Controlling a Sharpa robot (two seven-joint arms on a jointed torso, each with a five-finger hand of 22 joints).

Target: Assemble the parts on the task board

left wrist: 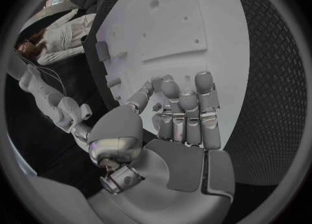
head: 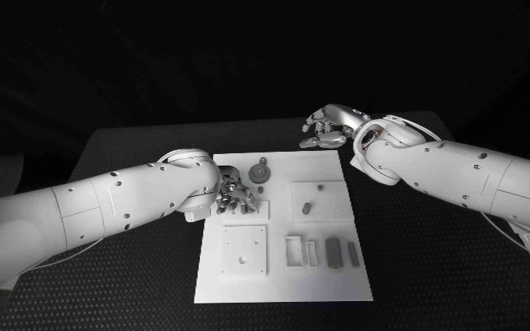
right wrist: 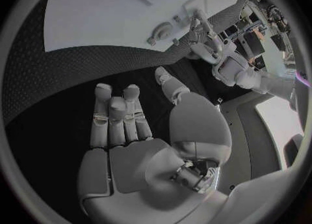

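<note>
White board (head: 332,281) lies mid-table, parts (head: 320,253) on it. Left hand (head: 234,195) hovers at its left edge, fingers curled nearly shut, empty. Right hand (head: 327,129) waits beyond the far edge, empty. Picking looks next.

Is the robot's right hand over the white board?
No, the right hand hovers off the task board, over the black table.
</note>
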